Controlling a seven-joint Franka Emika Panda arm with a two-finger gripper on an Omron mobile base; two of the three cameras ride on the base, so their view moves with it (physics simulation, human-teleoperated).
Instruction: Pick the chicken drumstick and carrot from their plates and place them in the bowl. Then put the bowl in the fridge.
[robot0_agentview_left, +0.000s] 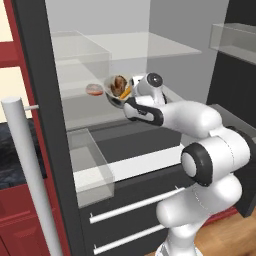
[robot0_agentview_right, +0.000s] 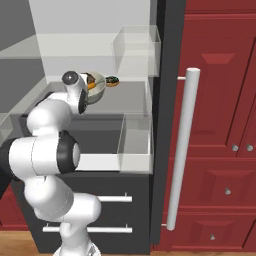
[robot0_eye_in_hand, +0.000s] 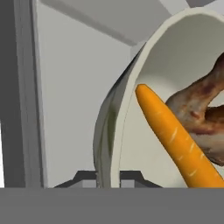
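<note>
Gripper (robot0_eye_in_hand: 108, 177), low in the middle of the hand view, has its two dark fingertips (robot0_eye_in_hand: 85, 178) pinched on the rim of one bowl (robot0_eye_in_hand: 131, 100), one tip on each side of the wall. Inside that bowl lie one carrot (robot0_eye_in_hand: 175, 135), slanting from the middle toward the lower right, and one chicken drumstick (robot0_eye_in_hand: 203, 113) at the right edge, touching the carrot.

Left base view, from left to right: one long silver bar handle (robot0_agentview_left: 30, 175) runs down the left side on the open door. Just right of it stand two clear door bins, one at the upper left (robot0_agentview_left: 80, 57) and one at mid-height (robot0_agentview_left: 90, 167). On the fridge (robot0_agentview_left: 165, 30) shelf, upper centre, one small round pinkish item (robot0_agentview_left: 94, 89) sits just left of the bowl (robot0_agentview_left: 114, 96), which is tipped on its side, with the drumstick (robot0_agentview_left: 119, 84) and carrot (robot0_agentview_left: 125, 92) showing at its mouth. The white arm reaches in from the lower right. Two silver drawer bars cross the bottom.

Right base view: the bowl (robot0_agentview_right: 98, 91) is at the upper left, above the arm, with the small round item (robot0_agentview_right: 112, 80) just to its right. One silver bar handle (robot0_agentview_right: 181, 150) runs down right of centre, and red cabinets (robot0_agentview_right: 222, 125) stand at the right.
</note>
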